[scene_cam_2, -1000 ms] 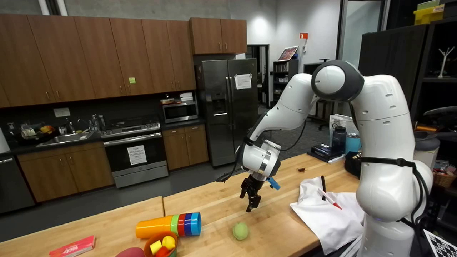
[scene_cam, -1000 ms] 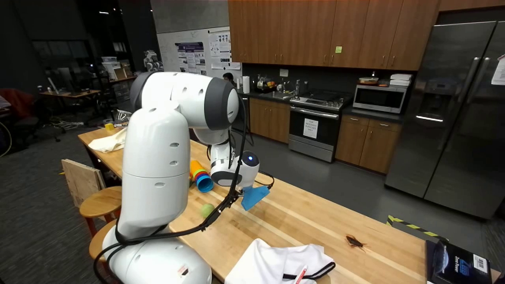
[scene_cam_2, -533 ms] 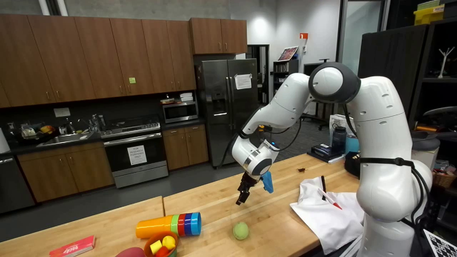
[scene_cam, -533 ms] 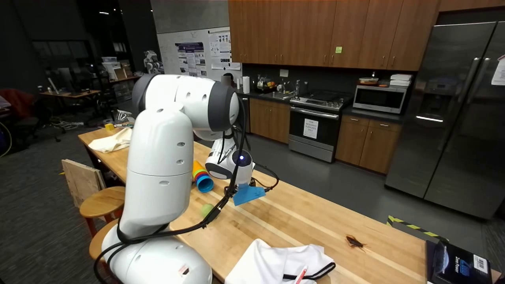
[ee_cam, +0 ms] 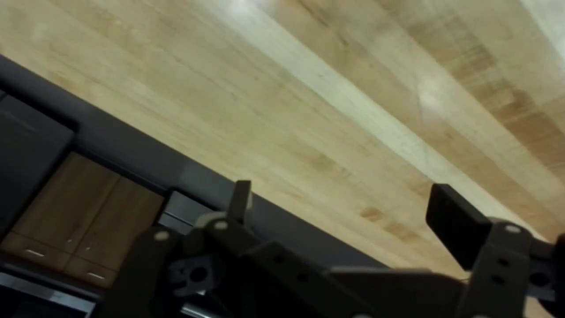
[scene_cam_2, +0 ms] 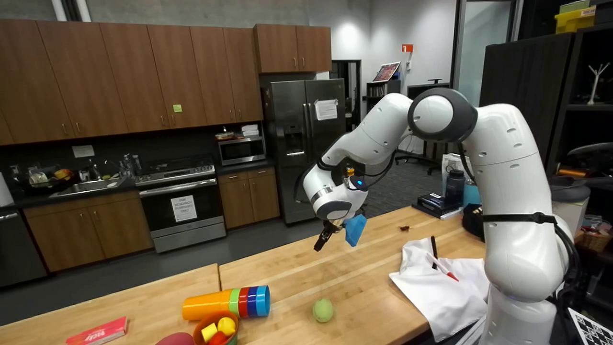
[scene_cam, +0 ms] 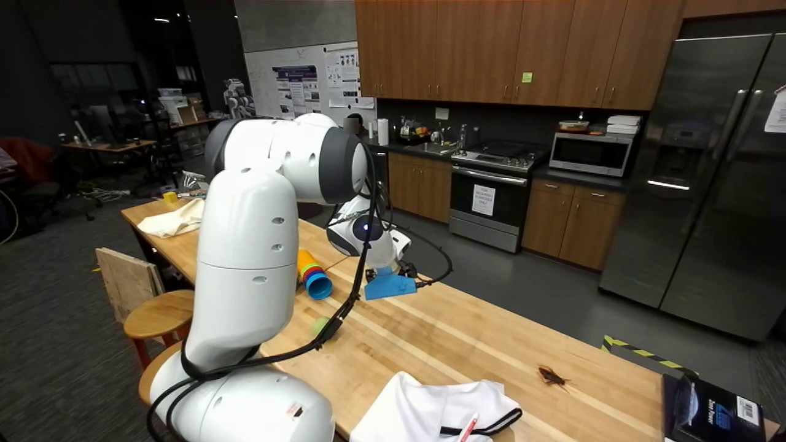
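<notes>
My gripper (ee_cam: 342, 201) is open in the wrist view, its two black fingers (ee_cam: 457, 225) wide apart with only bare tabletop and dark floor behind the gap. In an exterior view the gripper (scene_cam_2: 322, 242) hangs tilted above the wooden table (scene_cam_2: 368, 282), touching nothing. A blue bracket (scene_cam: 390, 286) at the wrist largely hides the fingers in an exterior view. The green ball (scene_cam_2: 323, 310) lies on the table, lower and nearer that camera than the gripper. A nested stack of coloured cups (scene_cam_2: 230, 303) rests on its side left of the ball.
An orange bowl (scene_cam_2: 198, 329) holds yellow and red pieces, with a pink box (scene_cam_2: 97, 330) farther left. White cloth (scene_cam: 424, 408) with a red-and-white pen (scene_cam: 468, 428) lies near the arm's base. A brown insect-like object (scene_cam: 552, 376) and a black box (scene_cam: 718, 408) sit toward the table's end.
The gripper has risen and drawn away from the ball toward the table's far edge, and the wrist has turned. Its jaws stayed apart; the ball, cups and cloth have not moved.
</notes>
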Available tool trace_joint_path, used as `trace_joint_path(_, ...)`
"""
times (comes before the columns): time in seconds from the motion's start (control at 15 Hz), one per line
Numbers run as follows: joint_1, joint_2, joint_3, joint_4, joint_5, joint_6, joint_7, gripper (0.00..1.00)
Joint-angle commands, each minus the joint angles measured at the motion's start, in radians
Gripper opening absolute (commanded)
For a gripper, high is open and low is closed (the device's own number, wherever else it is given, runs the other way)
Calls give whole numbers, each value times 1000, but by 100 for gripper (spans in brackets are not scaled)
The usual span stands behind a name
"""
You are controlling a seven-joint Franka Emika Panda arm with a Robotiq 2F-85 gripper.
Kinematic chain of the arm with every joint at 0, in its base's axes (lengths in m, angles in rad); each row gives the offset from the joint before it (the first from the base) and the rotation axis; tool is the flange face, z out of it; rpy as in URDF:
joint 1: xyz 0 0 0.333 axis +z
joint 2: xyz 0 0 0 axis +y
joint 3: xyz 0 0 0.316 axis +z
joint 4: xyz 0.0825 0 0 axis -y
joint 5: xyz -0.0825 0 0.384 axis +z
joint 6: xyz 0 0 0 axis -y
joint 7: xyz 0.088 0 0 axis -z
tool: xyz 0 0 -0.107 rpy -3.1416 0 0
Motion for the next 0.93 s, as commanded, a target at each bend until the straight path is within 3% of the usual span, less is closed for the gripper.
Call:
trace_joint_path(0.0, 167, 34, -155, 69, 7, 150, 117, 100)
trace_joint_path(0.07, 132, 51, -92, 32, -88, 206, 253, 100)
trace_joint_path(0.13, 269, 48, -262, -10, 7, 119, 201, 100)
trace_joint_path(0.2, 186, 58, -142, -18, 36, 122, 197, 100)
trace_joint_path(0.4, 111, 69, -25, -88, 122, -25, 152, 100)
trace_joint_path(0.47, 116, 64, -23, -100, 112, -77, 166, 100)
trace_joint_path(0.53, 163, 77, -52, -118, -73, -28, 358, 100)
trace_joint_path(0.6, 165, 79, -48, -129, -74, -62, 362, 100)
trace_joint_path(0.67, 141, 92, -34, -88, 92, -60, 177, 100)
trace_joint_path(0.87, 134, 91, -32, -87, 92, -64, 177, 100)
